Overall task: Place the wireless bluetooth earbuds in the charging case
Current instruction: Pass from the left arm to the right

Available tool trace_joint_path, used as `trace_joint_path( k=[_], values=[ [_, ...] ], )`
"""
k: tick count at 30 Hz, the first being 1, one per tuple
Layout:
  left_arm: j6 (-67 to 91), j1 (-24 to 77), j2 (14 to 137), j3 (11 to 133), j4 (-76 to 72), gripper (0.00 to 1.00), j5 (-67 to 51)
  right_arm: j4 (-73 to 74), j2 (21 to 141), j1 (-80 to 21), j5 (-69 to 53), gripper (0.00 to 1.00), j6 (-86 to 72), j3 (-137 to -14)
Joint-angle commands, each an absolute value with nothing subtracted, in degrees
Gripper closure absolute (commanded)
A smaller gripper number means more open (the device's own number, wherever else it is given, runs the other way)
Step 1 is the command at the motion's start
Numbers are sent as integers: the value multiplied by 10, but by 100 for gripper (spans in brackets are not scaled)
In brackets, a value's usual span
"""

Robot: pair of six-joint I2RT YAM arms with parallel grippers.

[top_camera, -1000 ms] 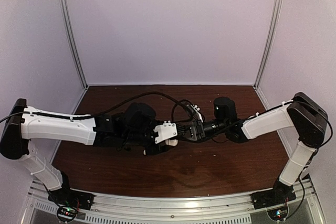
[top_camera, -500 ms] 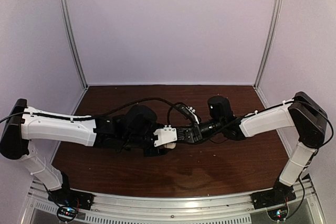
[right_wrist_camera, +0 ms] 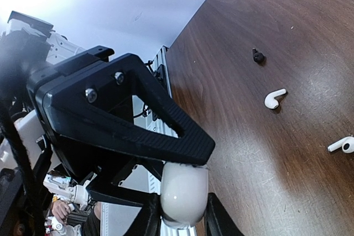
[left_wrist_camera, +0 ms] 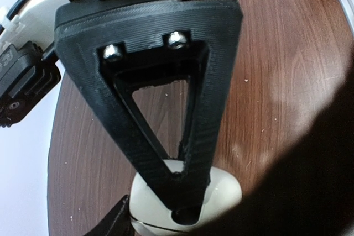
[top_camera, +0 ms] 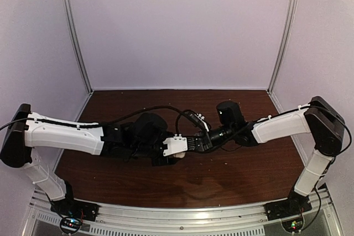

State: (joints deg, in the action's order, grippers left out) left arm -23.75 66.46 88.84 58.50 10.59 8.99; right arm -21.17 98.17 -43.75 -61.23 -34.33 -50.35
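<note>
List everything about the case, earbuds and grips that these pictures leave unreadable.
- Charging case: lid state unknown. The right wrist view shows it partly covered by gripper fingers, and the left wrist view covers it with a black finger and dark blur.
- One white earbud: cut by the right wrist frame edge.
- Black earbud: too small for detail.
- Top external: case and earbuds hidden under the meeting arms.

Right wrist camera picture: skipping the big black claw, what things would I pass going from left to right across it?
charging case → black earbud → white earbud → second white earbud, at the right edge.
</note>
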Motion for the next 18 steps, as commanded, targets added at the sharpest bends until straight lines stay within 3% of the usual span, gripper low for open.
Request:
trace_joint_path(
  k=[1,6,13,18],
  values=[
    [-241,668,890,600,79,60,103,-198,986,-441,-600,80,-330,-518],
    [-222,668,888,600,78,49,127,-201,981,-437,-600,89,-330,-520],
    [-172,668,841,570,49,28,166,-274,945,-400,-593,90,-371,-497],
    [-122,667,765,508,-55,12,184,-358,906,-374,-561,90,-414,-466]
  ],
)
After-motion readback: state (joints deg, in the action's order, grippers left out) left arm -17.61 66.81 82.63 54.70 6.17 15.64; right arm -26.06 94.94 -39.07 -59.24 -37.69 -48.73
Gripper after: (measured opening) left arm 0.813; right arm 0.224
